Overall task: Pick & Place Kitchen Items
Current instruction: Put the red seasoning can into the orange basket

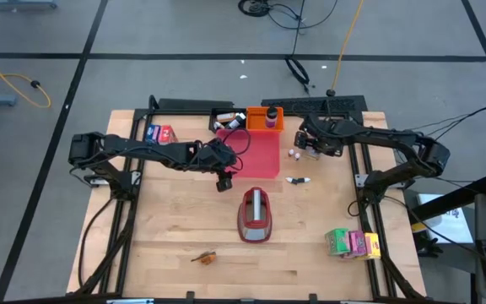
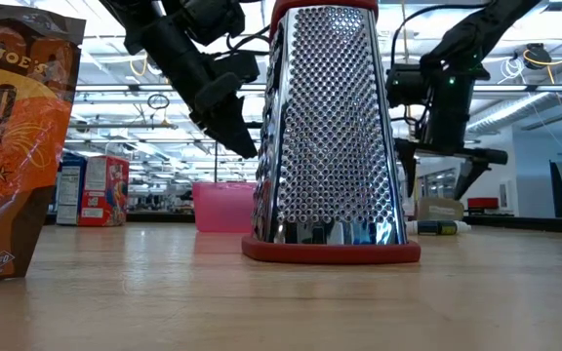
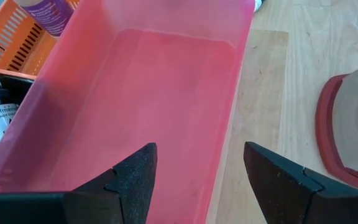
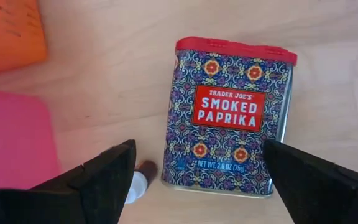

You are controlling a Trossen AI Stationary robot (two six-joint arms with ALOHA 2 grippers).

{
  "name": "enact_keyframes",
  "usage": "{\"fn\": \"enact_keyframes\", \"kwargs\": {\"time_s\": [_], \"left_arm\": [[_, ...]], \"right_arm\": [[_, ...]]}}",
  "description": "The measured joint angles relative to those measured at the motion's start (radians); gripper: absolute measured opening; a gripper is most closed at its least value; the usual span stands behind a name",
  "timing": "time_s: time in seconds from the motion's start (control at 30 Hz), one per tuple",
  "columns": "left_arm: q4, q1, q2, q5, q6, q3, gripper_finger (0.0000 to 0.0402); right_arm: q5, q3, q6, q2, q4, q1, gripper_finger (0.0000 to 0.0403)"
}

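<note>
Paprika tin (image 4: 229,118) lies flat on the table below the right end effector (image 4: 197,180), fingers spread, empty.

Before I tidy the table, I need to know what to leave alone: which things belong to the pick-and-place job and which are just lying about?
Job items:
paprika tin
green, pink and yellow cartons
blue-red carton
orange-brown piece
orange basket

Lying about:
grater
pink tray

Left claw (image 1: 224,181) hangs at the pink tray's (image 1: 264,160) left edge — grater (image 1: 256,216) stands just below it.
</note>
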Motion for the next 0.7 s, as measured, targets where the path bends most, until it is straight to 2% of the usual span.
{"fn": "enact_keyframes", "kwargs": {"time_s": [0.7], "left_arm": [[-0.019, 0.0, 0.0, 0.0, 0.005, 0.0, 0.0244]], "right_arm": [[-0.01, -0.003, -0.035, 0.116, 0.058, 0.0, 0.0345]]}}
